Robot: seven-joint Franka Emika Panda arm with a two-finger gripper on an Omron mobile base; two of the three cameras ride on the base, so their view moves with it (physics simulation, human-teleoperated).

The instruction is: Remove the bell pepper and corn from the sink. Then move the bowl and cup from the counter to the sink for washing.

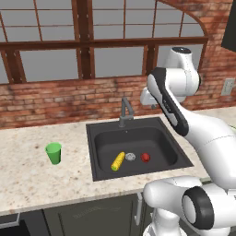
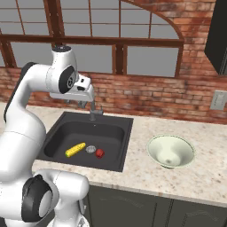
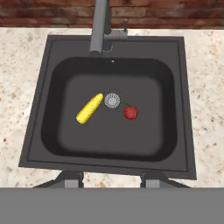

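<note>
faucet [image 3: 99, 27] top cut by upper edge, fingers [image 3: 70, 179] mostly cropped, grip state unclear

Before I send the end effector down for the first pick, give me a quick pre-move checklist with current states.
1. Bell pepper in the sink, right of the drain: ok.
2. Corn lying left of the drain, apart from the pepper: ok.
3. End effector above the basin, holding nothing: ok.
4. Jaws wide enough for the pepper: cannot tell.
5. Faucet at the basin's back edge, away from both items: ok.
6. Cup and bowl waiting on the counter: ok.
</note>
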